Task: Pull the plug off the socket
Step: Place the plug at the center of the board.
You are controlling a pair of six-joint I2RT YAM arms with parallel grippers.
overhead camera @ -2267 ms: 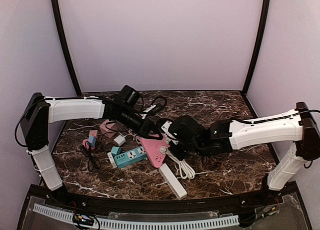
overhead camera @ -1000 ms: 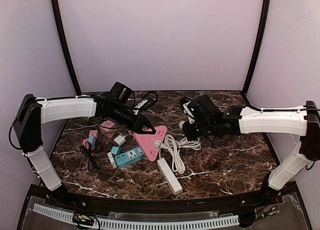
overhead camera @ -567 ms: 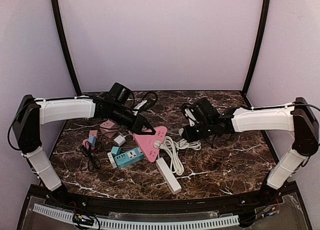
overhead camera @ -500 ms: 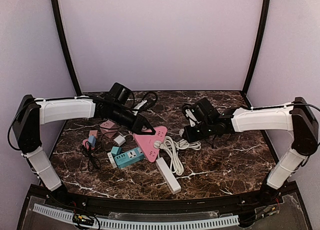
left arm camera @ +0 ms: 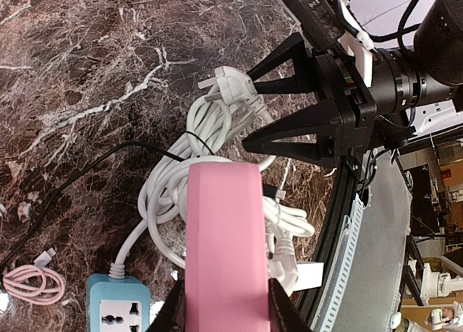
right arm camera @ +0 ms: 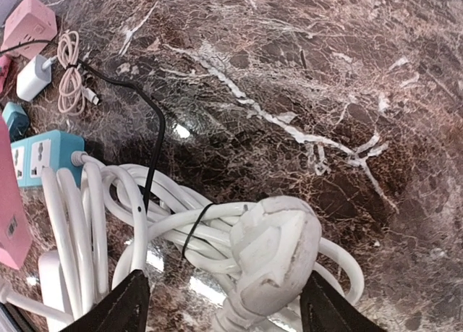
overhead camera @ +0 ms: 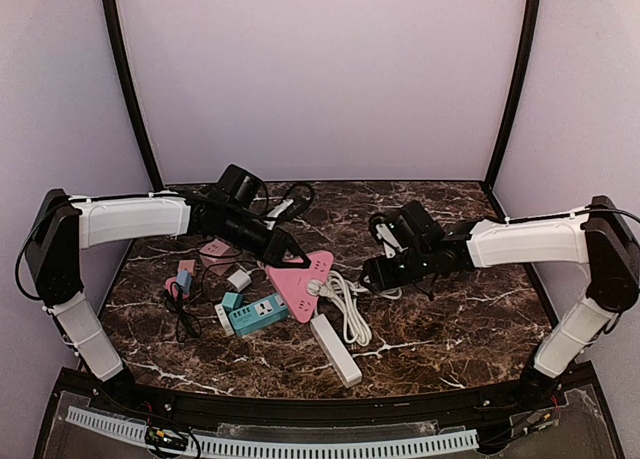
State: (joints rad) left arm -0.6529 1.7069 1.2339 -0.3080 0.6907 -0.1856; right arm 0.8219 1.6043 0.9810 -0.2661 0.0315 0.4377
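**Desk:** Where is the plug (right arm camera: 278, 249), and who has it?

**Photographer:** Nobody. It lies on the marble surface (overhead camera: 470, 319), free of the pink socket (left arm camera: 224, 231). The right hand (left arm camera: 249, 108) stands over it with its fingers spread wide. One finger is on each side of the plug and neither touches it.

**Desk:** And the other arm?

**Photographer:** The left hand (left arm camera: 226, 303) is clamped on the socket, one finger on each long side, and holds it up off the table.

**Desk:** How do the two lie to each other?

**Photographer:** The plug is on the robot's right of the socket, apart from it, with the coiled white cord (right arm camera: 108, 202) between them. The plug's long axis runs on a slant across the gap between the right fingers, and the cord leaves it at the near end. The right arm is plainly the nearer to the plug. Any regrasp, I would judge, is a straight drop and close.

**Desk:** The count?

**Photographer:** One free plug and several cords. There are three strips: the pink socket, a teal strip (overhead camera: 258, 312) and a white strip (overhead camera: 335, 351). Small adapters (overhead camera: 238, 279) sit at the left, too bunched to count. The pull itself looks done.
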